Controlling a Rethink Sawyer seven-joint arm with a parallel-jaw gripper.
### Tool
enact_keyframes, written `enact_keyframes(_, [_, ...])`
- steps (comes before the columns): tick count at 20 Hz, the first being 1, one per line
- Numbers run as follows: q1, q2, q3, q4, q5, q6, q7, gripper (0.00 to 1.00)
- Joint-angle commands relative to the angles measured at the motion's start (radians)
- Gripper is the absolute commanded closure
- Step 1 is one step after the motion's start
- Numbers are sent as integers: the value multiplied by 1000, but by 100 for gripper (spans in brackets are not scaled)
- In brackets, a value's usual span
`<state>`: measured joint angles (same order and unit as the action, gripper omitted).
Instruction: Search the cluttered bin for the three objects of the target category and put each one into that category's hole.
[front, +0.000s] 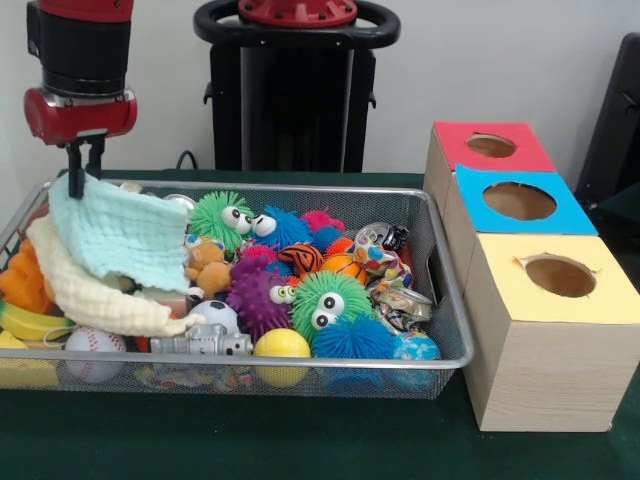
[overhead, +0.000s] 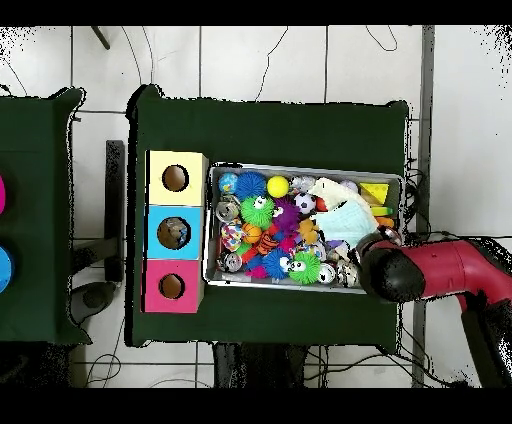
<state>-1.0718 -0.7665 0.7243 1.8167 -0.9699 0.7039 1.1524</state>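
Mint-green cloth (front: 118, 232) hung from my end effector (front: 84, 178), lifted by one corner over the left end of the wire bin (front: 440, 262), its lower part draped across a cream cloth (front: 95, 290) heaped against that same end. The fingers were pinched together on the cloth's top corner. Which category I was after, I could not tell from the pictures; if it was cloths, this looked like the first of the three, raised but not yet carried over. The red box (front: 483, 146), blue box (front: 520, 202) and yellow box (front: 561, 277) stood in a row just beside the bin's right end, and I could see that something seemed to lie inside the blue box's hole. Fuzzy balls (front: 328, 300) and other toys crowded the rest of the bin.
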Motion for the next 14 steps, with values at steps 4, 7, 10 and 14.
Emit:
enact_keyframes(4, [25,-19,-27,-55,-85,125,-319,100])
enact_keyframes(7, [26,-20,-26,-53,-85,125,-318,100])
enact_keyframes(10, [31,-17,-29,-57,-88,123,-307,100])
enact_keyframes(14, [26,-18,-29,-58,-88,123,-316,100])
